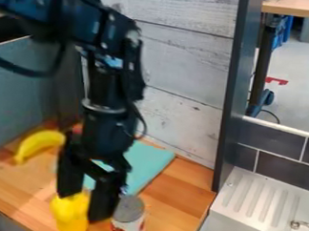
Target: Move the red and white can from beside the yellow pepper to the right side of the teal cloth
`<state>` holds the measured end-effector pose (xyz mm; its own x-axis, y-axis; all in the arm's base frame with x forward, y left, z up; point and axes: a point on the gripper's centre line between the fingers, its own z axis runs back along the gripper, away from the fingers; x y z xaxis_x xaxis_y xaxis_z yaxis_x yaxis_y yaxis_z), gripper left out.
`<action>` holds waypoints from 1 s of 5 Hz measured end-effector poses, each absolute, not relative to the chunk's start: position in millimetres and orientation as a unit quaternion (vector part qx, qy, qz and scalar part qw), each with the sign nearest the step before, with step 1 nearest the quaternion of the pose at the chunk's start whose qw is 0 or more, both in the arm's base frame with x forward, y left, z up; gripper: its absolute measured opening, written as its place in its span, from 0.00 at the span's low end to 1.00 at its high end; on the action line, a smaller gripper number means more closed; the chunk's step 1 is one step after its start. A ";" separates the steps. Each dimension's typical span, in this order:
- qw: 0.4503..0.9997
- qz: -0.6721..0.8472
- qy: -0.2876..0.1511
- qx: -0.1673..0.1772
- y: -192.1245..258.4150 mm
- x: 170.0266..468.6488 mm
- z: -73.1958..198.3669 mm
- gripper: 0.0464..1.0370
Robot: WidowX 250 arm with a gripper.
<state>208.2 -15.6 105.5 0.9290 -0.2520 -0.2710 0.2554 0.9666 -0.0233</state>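
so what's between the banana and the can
Between banana and can, the camera view shows the black pincer and, at its fingertips, a yellow object.

From where I stand, the robot arm (pixel 107 41) looks black nearly all over, with a dark blue sheen along its bulky upper housing (pixel 74 19). Small pale glints dot the joint by the bend, perhaps screw heads, though they're too blurred to be sure. A light blue patch (pixel 112 62) shows on the dark casing. Below it, the forearm section (pixel 107 87) is rounded like a tube, ringed by a thin greyish band (pixel 103 107). A thick black cable (pixel 25 73) curves in a loose loop off one side; a thinner black wire (pixel 144 124) bows out by the wrist. The black end effector (pixel 85 206) has two chunky, blocky fingers.
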 end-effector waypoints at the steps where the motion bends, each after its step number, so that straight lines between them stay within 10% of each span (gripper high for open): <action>1: 0.977 -0.125 0.172 -0.002 -22.9 208.9 88.1 0.96; 5: 0.990 -0.031 0.135 -0.026 -40.7 208.7 46.1 0.96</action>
<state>208.7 -40.7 46.1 0.9614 -0.0681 -0.2665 0.0538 0.9967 -0.0607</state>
